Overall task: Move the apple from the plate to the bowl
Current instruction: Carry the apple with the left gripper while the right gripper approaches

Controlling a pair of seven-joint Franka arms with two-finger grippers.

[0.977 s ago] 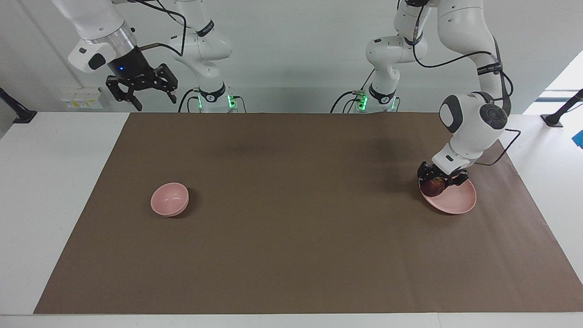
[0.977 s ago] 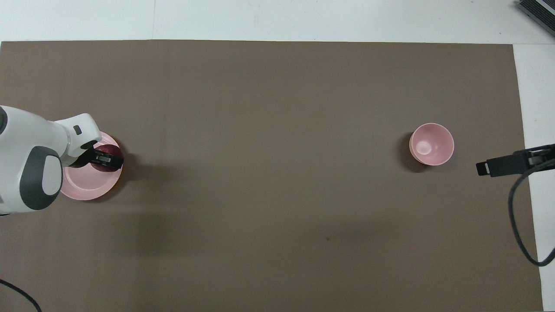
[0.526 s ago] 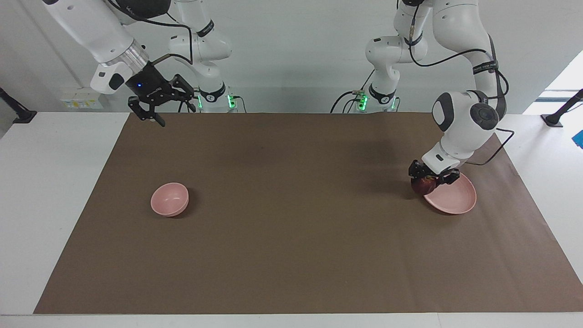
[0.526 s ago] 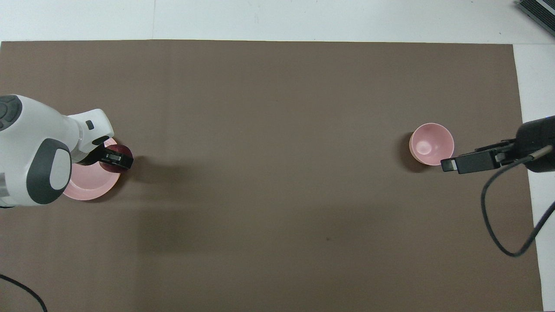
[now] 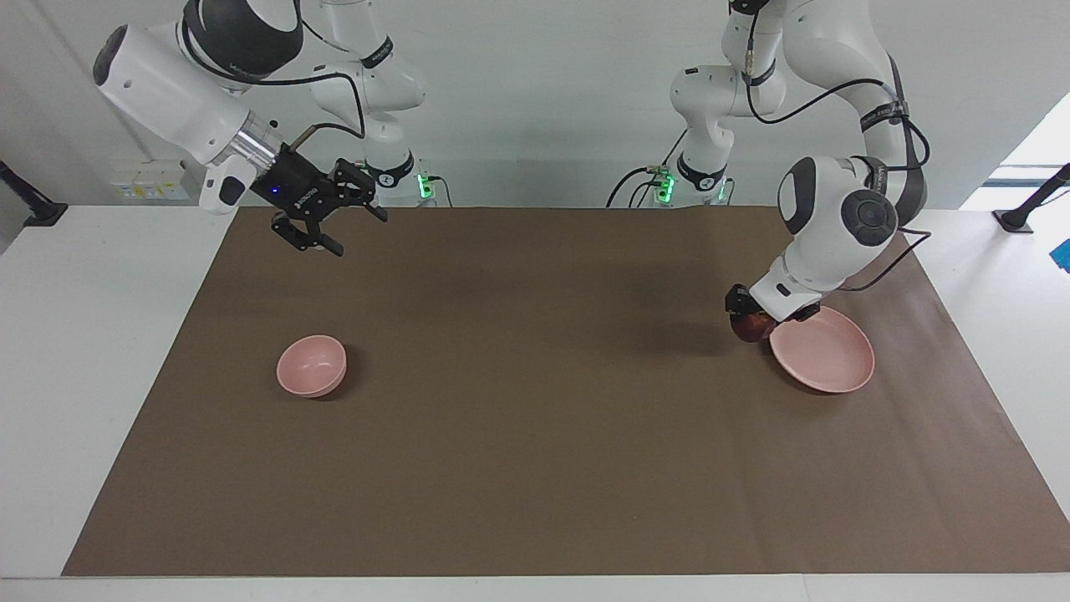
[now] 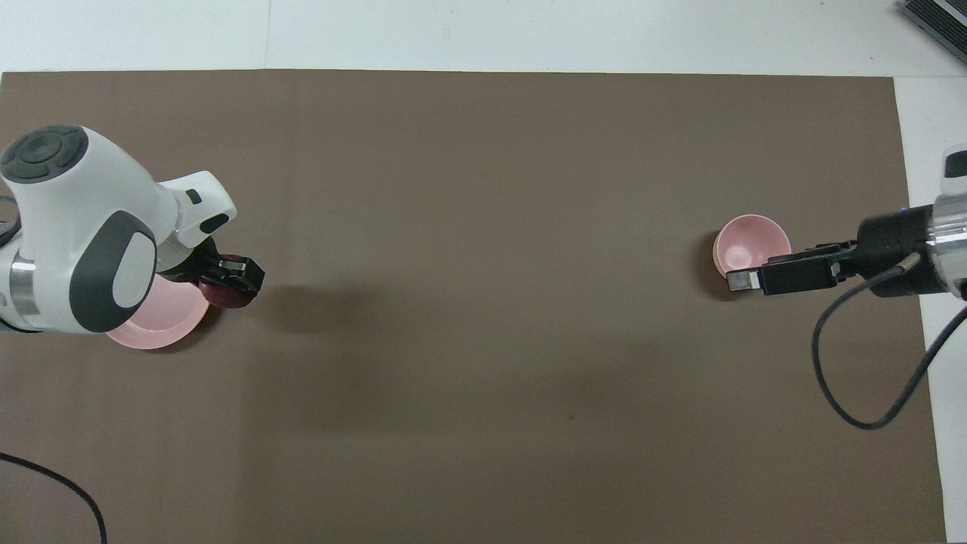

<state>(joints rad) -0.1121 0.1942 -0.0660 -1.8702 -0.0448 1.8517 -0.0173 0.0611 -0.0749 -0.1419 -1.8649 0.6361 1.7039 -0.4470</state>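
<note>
Dark red round apple [image 5: 753, 327], pale pink shallow plastic plate [image 5: 827, 361], pale pink deep plastic bowl [image 5: 312, 365], plain brown paper mat [image 5: 535, 401], white tabletop [image 5: 92, 334], white-and-grey arms, black grippers.

Premises: a robotics laboratory or test cell, not a dwelling or shop. Grounds: two white industrial arms [image 5: 823, 213] are mounted side by side at one edge of a white table [image 5: 100, 334], green status lights [image 5: 666, 186] lit at their bases, with cables [image 6: 869, 378] running loose along the links. A plain brown mat [image 5: 535, 435] covers the working surface. The wall [image 5: 543, 92] is bare and pale, carrying only a small bank of sockets [image 5: 150, 180]. Black camera or lamp stands [image 5: 1024, 209] are fixed at the table's ends.
</note>
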